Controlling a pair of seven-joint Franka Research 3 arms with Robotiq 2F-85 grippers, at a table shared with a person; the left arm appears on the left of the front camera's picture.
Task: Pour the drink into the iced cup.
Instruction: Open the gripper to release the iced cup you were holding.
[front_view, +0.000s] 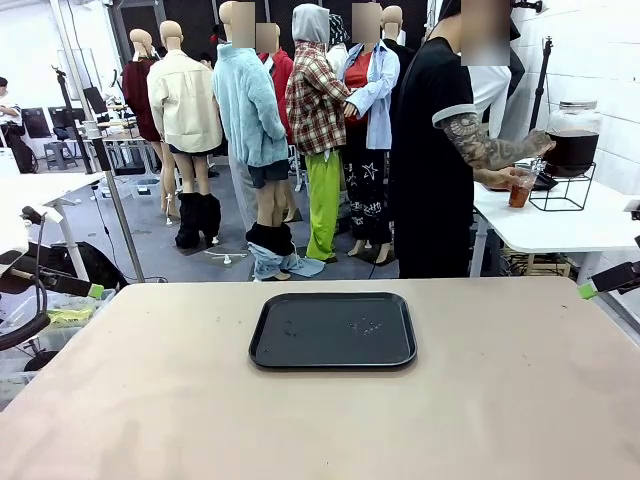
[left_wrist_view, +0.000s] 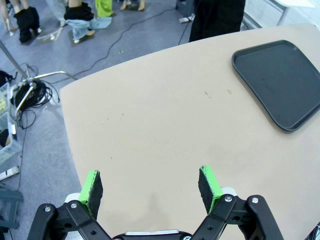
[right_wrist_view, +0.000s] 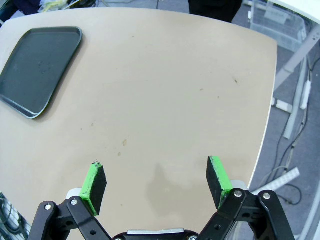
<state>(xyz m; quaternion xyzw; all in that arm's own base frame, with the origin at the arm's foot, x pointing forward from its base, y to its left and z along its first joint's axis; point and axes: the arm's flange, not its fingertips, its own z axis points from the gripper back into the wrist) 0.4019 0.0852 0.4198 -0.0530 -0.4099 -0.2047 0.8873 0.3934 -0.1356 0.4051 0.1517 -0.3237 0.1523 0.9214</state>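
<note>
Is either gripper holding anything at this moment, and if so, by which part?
Nothing is held. The left gripper and the right gripper both stand open above the bare table.

Tray (front_view: 333, 331): black plastic, smooth, slightly glossy, faint specks at centre. Table (front_view: 320, 420) under tray: beige, matt, smooth, few small marks. Cup (front_view: 521, 187) far beyond tray: clear plastic, holding translucent reddish-brown drink (front_view: 519, 195). Gripper pads (left_wrist_view: 91, 186): green, rubbery, matt

Robot lab: tripod (front_view: 112, 215), floor cables (left_wrist_view: 35, 92), work tables (front_view: 560, 225).

Black tray (front_view: 333, 330) on tan table (front_view: 500, 400)
</note>
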